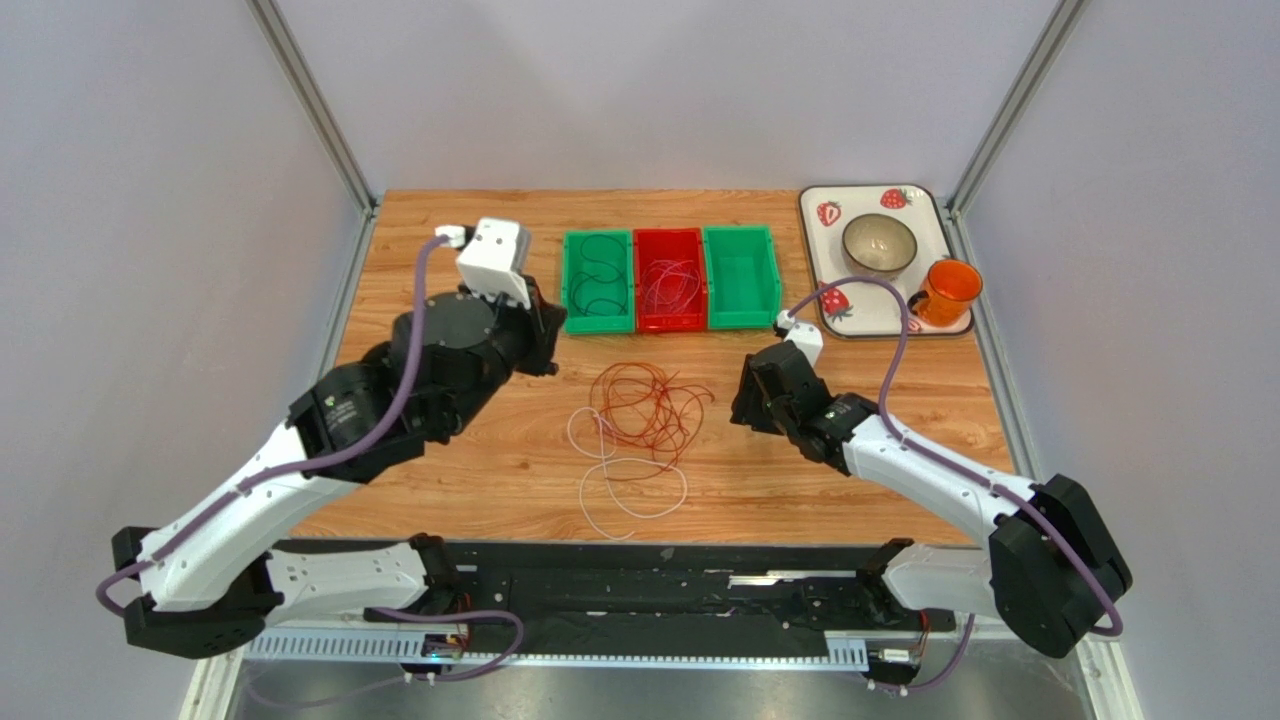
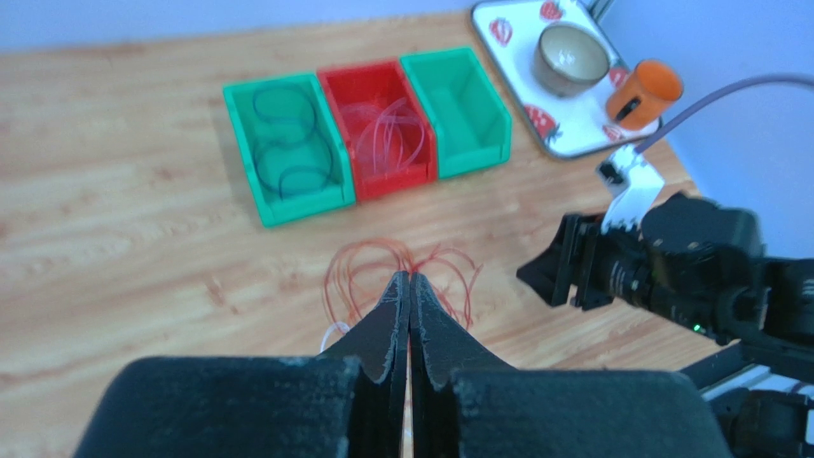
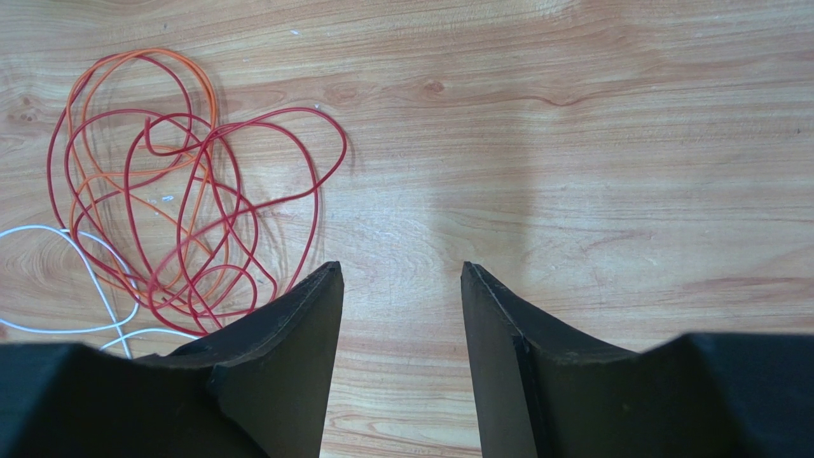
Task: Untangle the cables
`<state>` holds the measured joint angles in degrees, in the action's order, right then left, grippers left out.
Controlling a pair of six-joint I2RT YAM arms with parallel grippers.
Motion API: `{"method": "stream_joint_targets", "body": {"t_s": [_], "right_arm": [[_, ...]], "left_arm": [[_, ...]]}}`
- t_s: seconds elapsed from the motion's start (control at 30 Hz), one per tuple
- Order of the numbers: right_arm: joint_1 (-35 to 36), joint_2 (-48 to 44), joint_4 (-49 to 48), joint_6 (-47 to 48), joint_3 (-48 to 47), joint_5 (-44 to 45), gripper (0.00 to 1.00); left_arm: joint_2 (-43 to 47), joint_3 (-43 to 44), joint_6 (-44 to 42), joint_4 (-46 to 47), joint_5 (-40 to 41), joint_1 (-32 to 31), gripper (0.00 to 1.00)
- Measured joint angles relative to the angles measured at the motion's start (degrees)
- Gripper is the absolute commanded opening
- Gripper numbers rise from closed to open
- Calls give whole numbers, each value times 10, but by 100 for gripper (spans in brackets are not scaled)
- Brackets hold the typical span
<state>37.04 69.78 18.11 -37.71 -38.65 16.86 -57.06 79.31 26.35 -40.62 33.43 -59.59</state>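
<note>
A tangle of red and orange cables (image 1: 649, 408) lies in the middle of the wooden table, with a white cable (image 1: 628, 492) looping out of it toward the near edge. My left gripper (image 1: 550, 336) is shut and hangs above the table, left of the tangle. In the left wrist view its tips (image 2: 409, 278) meet over the red loops (image 2: 358, 272), with nothing seen between them. My right gripper (image 1: 745, 402) is open and empty, just right of the tangle. The right wrist view shows it (image 3: 401, 275) over bare wood, with the red loops (image 3: 182, 205) and white cable (image 3: 91, 272) to its left.
Three bins stand at the back: a green one (image 1: 598, 281) holding a dark cable (image 2: 287, 143), a red one (image 1: 670, 279) with pale cables, and a green one (image 1: 742, 276). A white tray (image 1: 819, 255) at the back right carries a bowl (image 1: 881, 242) and an orange cup (image 1: 948, 290).
</note>
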Motion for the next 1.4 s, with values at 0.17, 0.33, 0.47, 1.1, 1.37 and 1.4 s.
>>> {"method": "stream_joint_targets", "body": {"t_s": [0.17,0.33,0.47,1.1,1.37,1.4], "right_arm": [[0,0,0,0,0,0,53],[0,-3,0,0,0,0,53],[0,-7,0,0,0,0,53],[0,-9,-2,1,0,-3,53],[0,-9,-4,7,0,-14,51],[0,-9,-5,7,0,-15,51]], "left_arm": [[-31,122,-62,-25,8,0,14],[-37,132,-76,-42,27,0,71],[-37,43,-43,-61,-2,28,74],[-66,-353,30,104,-300,275,69],[-92,-368,39,158,-308,278,70],[-92,-371,39,163,-309,278,70]]}}
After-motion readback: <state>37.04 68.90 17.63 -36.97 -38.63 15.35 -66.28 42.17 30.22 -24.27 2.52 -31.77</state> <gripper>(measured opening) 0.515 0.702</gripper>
